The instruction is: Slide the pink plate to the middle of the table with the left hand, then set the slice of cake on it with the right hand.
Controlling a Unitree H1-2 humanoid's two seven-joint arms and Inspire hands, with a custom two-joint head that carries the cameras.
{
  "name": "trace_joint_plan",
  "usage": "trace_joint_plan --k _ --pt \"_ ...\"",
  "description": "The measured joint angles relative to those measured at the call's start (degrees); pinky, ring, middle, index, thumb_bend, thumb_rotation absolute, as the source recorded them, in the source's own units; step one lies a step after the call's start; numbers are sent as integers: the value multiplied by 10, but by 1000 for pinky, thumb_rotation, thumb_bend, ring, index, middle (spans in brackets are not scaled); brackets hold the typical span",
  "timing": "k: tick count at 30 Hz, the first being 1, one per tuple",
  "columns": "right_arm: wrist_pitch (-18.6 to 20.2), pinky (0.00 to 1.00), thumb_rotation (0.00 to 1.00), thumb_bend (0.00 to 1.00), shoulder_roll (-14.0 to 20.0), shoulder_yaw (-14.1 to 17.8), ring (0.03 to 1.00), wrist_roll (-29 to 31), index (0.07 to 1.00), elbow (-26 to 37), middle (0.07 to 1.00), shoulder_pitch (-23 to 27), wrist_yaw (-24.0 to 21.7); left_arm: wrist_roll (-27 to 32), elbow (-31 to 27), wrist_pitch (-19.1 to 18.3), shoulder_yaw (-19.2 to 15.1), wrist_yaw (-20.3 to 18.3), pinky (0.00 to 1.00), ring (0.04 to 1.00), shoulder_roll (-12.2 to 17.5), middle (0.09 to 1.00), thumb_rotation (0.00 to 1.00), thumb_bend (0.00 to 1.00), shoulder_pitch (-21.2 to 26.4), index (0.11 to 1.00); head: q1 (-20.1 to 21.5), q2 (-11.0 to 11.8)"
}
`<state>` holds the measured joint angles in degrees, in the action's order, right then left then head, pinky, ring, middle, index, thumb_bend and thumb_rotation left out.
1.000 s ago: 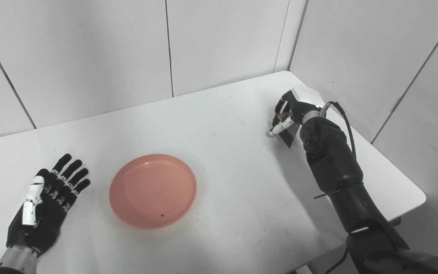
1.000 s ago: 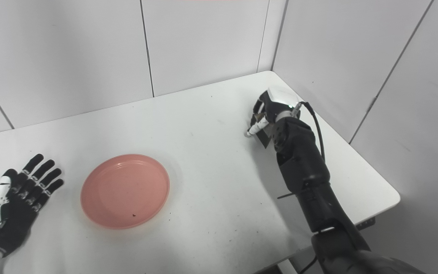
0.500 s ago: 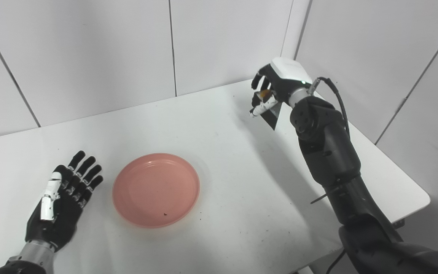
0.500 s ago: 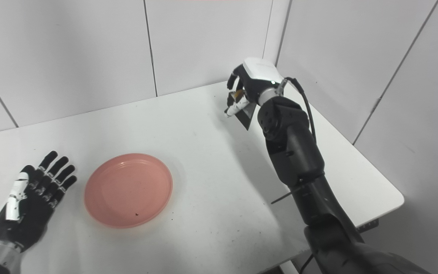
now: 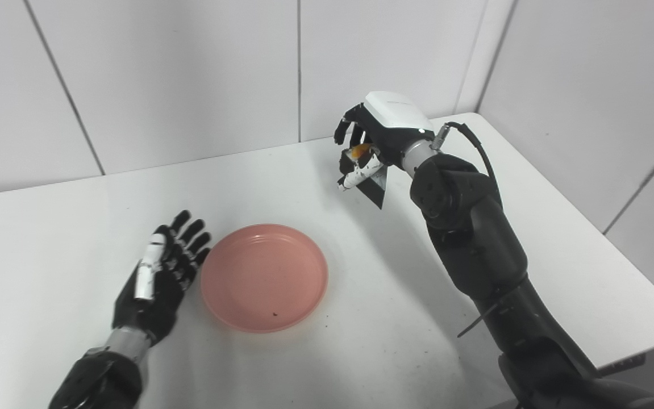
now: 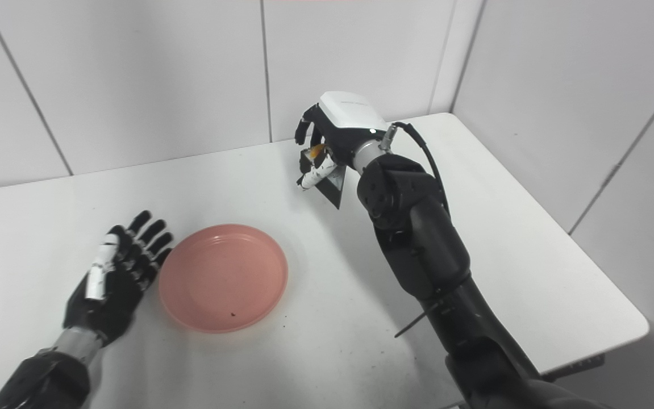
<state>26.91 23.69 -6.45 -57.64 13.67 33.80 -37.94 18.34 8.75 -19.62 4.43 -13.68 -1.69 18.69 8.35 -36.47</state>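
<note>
The pink plate [image 5: 264, 276] lies flat on the white table [image 5: 559, 272], a little left of the middle. My left hand [image 5: 159, 278] is held just above the table just left of the plate, fingers spread, its fingertips near the rim. My right hand [image 5: 369, 145] hangs in the air above the table's far part, up and right of the plate. It is shut on the slice of cake [image 5: 373, 180], a dark wedge on a triangular base with an orange bit on top [image 6: 316, 150].
White wall panels close off the table at the back and right. The table's right edge [image 6: 639, 324] and near right corner show. A small dark crumb lies on the plate and more dot the table in front of it.
My right hand lifted the cake slice off the table at the right and carried it up and leftward. The camera view shifted left. My left hand is now closer to the plate.
</note>
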Motion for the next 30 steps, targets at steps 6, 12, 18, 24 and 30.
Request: trace_joint_plan --k 6,12,18,24,30 --pt "0 285 0 515 -19 -36 381 25 548 20 440 12 -11 -19 1 0 9 19 941 934 -20 939 1000 356 2 943 -40 -10" --pt "0 279 0 516 -47 -72 369 26 536 29 414 12 -22 -29 2 -5 8 34 917 916 -37 921 1000 353 4 926 -69 -19" --pt "-2 280 0 515 -61 -104 372 32 548 29 430 10 -21 -40 4 -10 10 42 937 928 -47 932 1000 354 7 937 -78 -27" --pt "-12 309 0 526 -70 -129 418 36 502 30 466 -9 -16 -41 4 -10 11 42 943 932 -48 936 1000 357 8 942 -78 -35" --pt "-17 499 0 527 -73 -144 620 39 484 32 496 -30 -14 -41 2 -14 10 42 948 935 -48 936 1000 348 8 944 -76 -40"
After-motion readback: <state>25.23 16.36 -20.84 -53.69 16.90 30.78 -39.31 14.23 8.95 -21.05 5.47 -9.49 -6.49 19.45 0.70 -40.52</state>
